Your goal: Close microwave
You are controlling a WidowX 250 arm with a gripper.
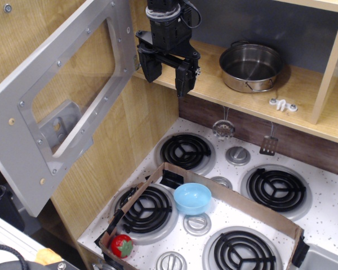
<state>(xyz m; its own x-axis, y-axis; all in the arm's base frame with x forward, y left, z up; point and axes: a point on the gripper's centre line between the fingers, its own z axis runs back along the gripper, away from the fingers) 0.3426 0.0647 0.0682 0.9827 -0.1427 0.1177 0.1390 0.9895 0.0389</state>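
Note:
The microwave is a wooden compartment (304, 84) with a dark grey back wall above the stove. Its big grey plastic door (22, 129) with a clear window stands swung wide open to the left, its inner face toward me. My black gripper (168, 77) hangs at the compartment's front left, just right of the door's hinged edge. Its fingers (184, 79) are spread apart and hold nothing. A steel pot (251, 66) sits inside the compartment.
Below is a white toy stove (327, 219) with several black coil burners. A cardboard frame (225, 197) lies on it, with a light blue bowl (192, 197) and a red strawberry (121, 246). A strainer (223, 129) and spatula (268, 145) hang under the shelf.

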